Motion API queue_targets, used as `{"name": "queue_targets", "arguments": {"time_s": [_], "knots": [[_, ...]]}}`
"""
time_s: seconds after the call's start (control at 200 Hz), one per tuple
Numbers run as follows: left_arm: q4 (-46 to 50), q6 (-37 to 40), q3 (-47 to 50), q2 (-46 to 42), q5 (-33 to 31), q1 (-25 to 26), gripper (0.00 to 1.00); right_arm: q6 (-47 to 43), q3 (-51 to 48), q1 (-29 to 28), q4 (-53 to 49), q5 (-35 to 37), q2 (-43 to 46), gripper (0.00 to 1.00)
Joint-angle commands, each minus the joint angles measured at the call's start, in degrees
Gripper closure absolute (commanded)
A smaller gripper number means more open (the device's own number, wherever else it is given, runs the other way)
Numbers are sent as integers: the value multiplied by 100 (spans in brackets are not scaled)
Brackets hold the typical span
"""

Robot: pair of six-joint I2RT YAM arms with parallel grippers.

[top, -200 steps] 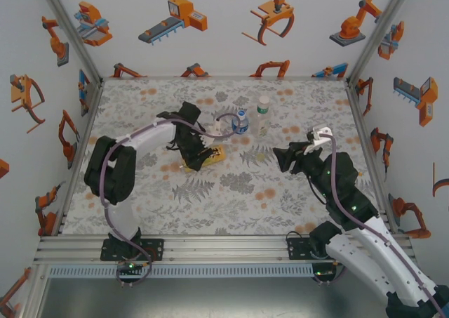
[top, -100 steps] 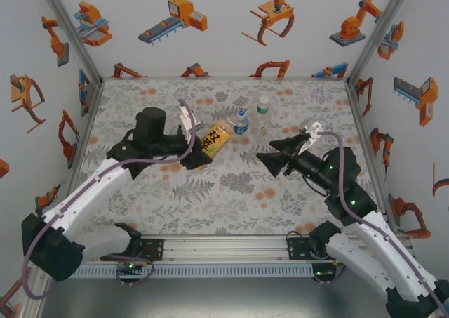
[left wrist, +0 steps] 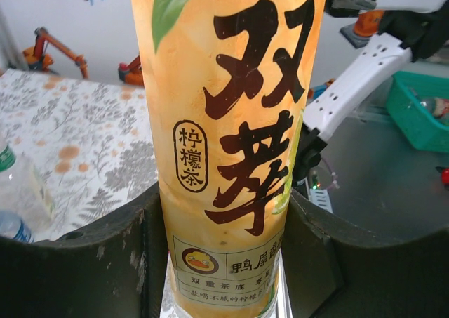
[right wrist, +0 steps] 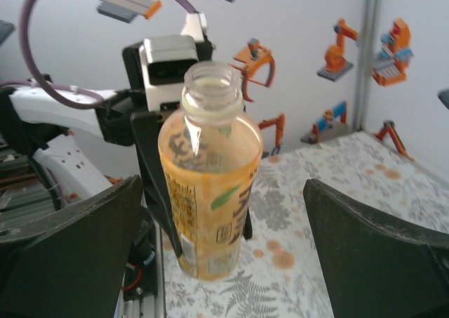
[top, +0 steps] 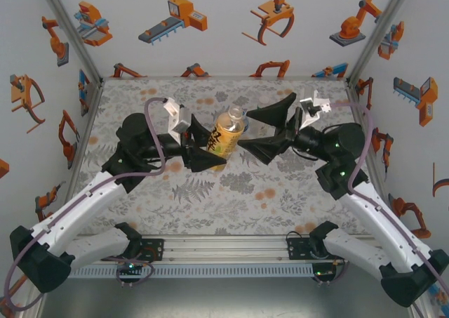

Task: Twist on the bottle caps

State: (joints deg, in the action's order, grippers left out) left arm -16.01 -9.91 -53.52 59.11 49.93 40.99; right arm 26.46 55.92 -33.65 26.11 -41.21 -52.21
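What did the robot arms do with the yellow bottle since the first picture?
The left gripper lifted the yellow bottle off the floral mat and tipped it nearly upright. The right gripper, open, swung in from the right to the bottle's top. The floral mat stayed the same.

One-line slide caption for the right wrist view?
Left claw holds the uncapped yellow bottle before the open right claw.

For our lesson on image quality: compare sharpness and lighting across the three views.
Top external: even light, only faint shadows. Left wrist: the yellow bottle has a crisp label, with a softer background. Right wrist: its open neck is clear, and the near fingers are slightly soft.
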Motion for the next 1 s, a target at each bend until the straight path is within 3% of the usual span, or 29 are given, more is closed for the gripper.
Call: {"name": "queue_targets", "arguments": {"time_s": [0.0,0.33,0.491,0.566,0.656,0.776,0.996], "knots": [[-620,-309,-215,59,197,134,57,270,406,-186,669,-422,-225,14],[-904,-389,-431,383,135,451,57,227,625,-587,669,-379,-597,22],[-705,-323,-534,404,-85,506,56,160,673,-703,626,-370,-650,34],[-535,-226,-542,353,-282,519,54,59,693,-760,572,-362,-651,45],[-287,-72,-556,274,-573,549,43,-36,742,-800,417,-294,-643,56],[118,239,-572,173,-929,632,31,-200,774,-873,246,-81,-627,62],[473,567,-547,95,-1660,933,24,-499,914,-1153,166,417,-668,69]]}}
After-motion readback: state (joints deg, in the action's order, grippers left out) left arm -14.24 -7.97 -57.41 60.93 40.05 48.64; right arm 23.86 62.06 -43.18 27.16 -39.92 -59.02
